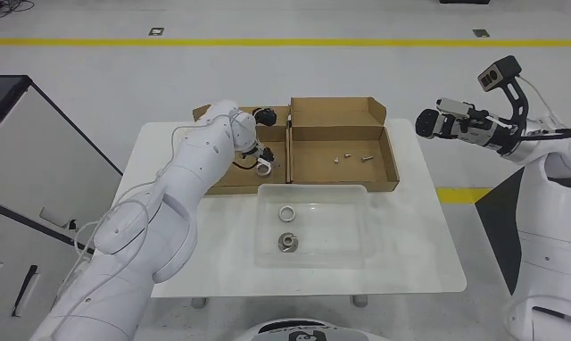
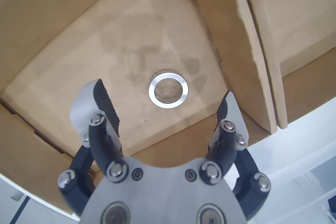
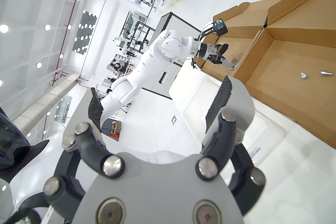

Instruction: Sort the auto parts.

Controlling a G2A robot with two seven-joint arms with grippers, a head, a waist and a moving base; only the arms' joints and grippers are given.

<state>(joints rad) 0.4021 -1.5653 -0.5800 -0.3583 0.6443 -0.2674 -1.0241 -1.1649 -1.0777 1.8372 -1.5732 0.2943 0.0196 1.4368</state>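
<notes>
My left gripper (image 2: 162, 89) hangs open inside the left cardboard box (image 1: 223, 176), just above a silver metal ring (image 2: 168, 92) that lies flat on the box floor; the fingers (image 2: 105, 104) do not touch it. In the top view this gripper (image 1: 264, 168) sits near the box's right wall. My right gripper (image 3: 160, 88) is open and holds nothing, raised in the air beside the table's right side (image 1: 423, 124). Three small bolts (image 1: 337, 159) (image 1: 364, 157) lie in the right cardboard box (image 1: 389, 153).
A clear plastic bin (image 1: 357, 252) stands in front of the boxes, holding a silver ring (image 1: 287, 213) and a grey gear-like part (image 1: 287, 243). Bare white tabletop (image 1: 419, 243) lies to the bin's right. A light grey cabinet (image 1: 36, 162) stands left of the table.
</notes>
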